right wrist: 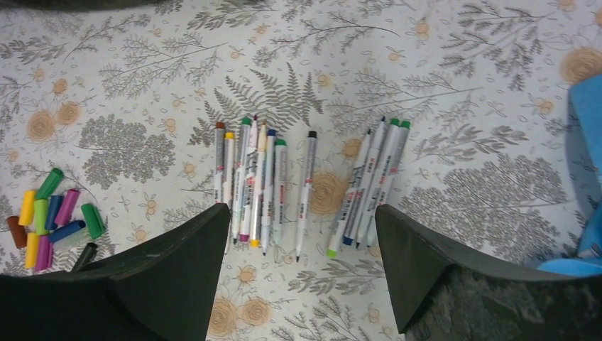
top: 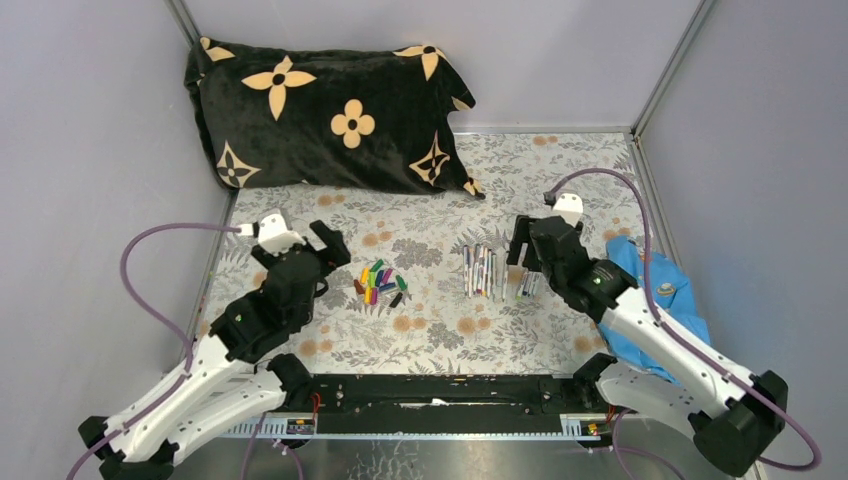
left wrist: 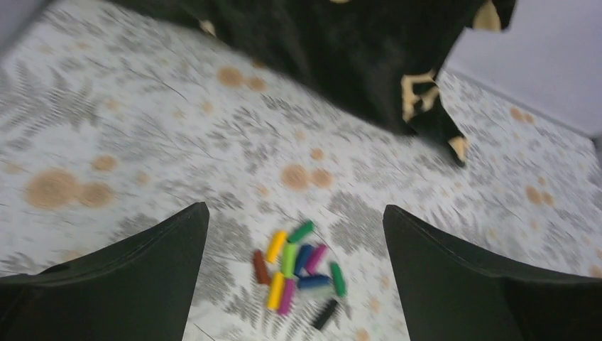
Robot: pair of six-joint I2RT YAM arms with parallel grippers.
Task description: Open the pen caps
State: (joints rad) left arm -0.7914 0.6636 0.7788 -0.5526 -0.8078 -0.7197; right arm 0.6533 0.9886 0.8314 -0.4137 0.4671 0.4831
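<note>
Top external view gives me both arms over the fern-print tablecloth point(top: 440, 330), and I read both sets of jaws as spread wide, holding nothing. My left gripper point(left wrist: 294, 208) hangs above the pen caps point(left wrist: 298, 273), a loose heap of yellow, green, magenta, blue, brown-red and black pieces lying on the cloth left of centre. Its wrist picture is blurred, so I cannot count them. My right gripper point(right wrist: 302, 208) hangs over the pens point(right wrist: 259, 181), which lie side by side and roughly parallel, right of centre: a tight row, 1 black-ended pen just beside it, then a smaller bunch. Caps and pens lie well apart. A black pillow point(top: 320, 110) with tan flowers sits at the far edge, and a blue cloth point(top: 655, 290) lies by the right arm.
</note>
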